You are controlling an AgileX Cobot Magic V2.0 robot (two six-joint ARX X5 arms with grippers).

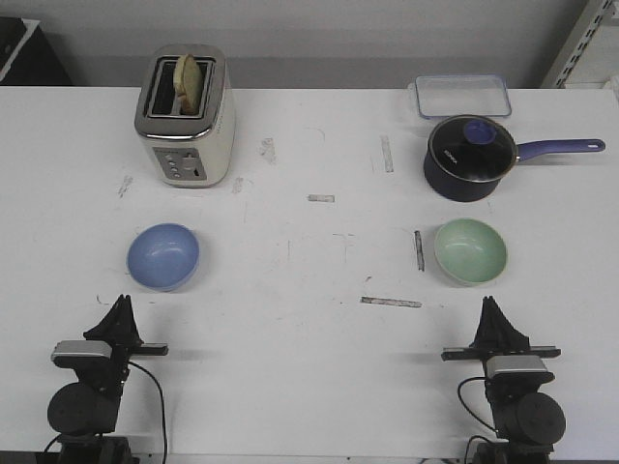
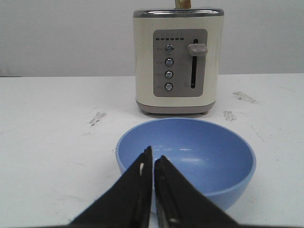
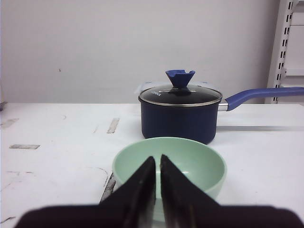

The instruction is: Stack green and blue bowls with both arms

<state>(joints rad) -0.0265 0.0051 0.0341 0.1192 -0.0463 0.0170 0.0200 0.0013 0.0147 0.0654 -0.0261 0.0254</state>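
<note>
The light blue bowl (image 1: 163, 256) sits upright on the white table at the left. The mint green bowl (image 1: 470, 251) sits upright at the right, in front of the saucepan. My left gripper (image 1: 121, 306) rests near the table's front edge, just short of the blue bowl (image 2: 190, 156), jaws shut and empty (image 2: 153, 159). My right gripper (image 1: 489, 306) rests near the front edge, just short of the green bowl (image 3: 178, 164), jaws shut and empty (image 3: 157, 160). The bowls are far apart.
A cream toaster (image 1: 187, 116) with toast stands behind the blue bowl. A dark navy saucepan (image 1: 471, 158) with a lid and long blue handle stands behind the green bowl, a clear lidded box (image 1: 462, 95) beyond it. Tape marks dot the table's middle.
</note>
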